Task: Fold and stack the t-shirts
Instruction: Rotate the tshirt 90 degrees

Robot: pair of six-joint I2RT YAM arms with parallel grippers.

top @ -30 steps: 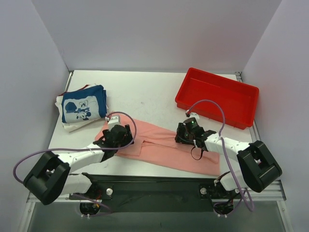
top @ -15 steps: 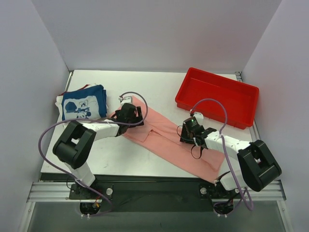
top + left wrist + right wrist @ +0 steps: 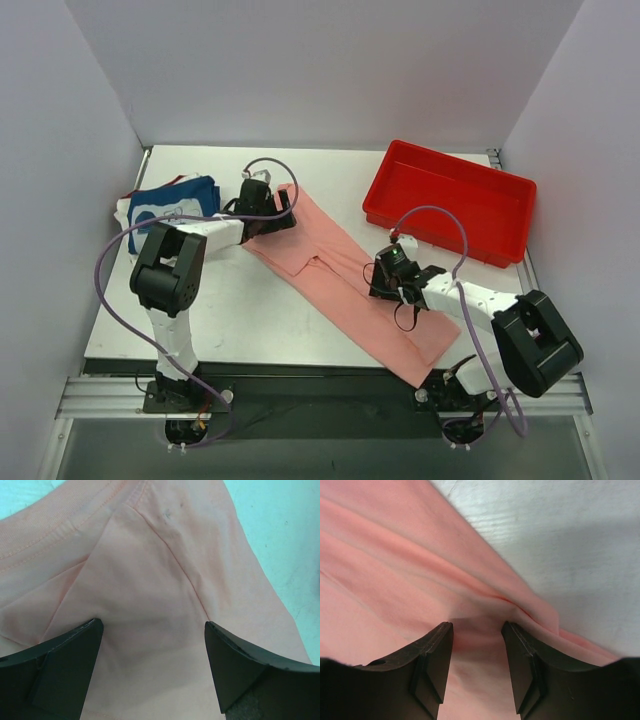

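Cloth item: the salmon-pink t-shirt (image 3: 340, 285) lies on the table (image 3: 330, 180) as a long band running from 11 o'clock to 5 o'clock. The left end effector (image 3: 268, 212) sits over its 11 o'clock end, released, fingers spread wide. The right end effector (image 3: 388, 278), toward 4 o'clock, is part open astride a raised fold of the same shirt. The navy t-shirt (image 3: 170, 205) lies folded at 10 o'clock and the red tray (image 3: 450, 200) stands at 2 o'clock.

the arms (image 3: 470, 297) are white, with black joints (image 3: 170, 275) and purple cables (image 3: 430, 208).
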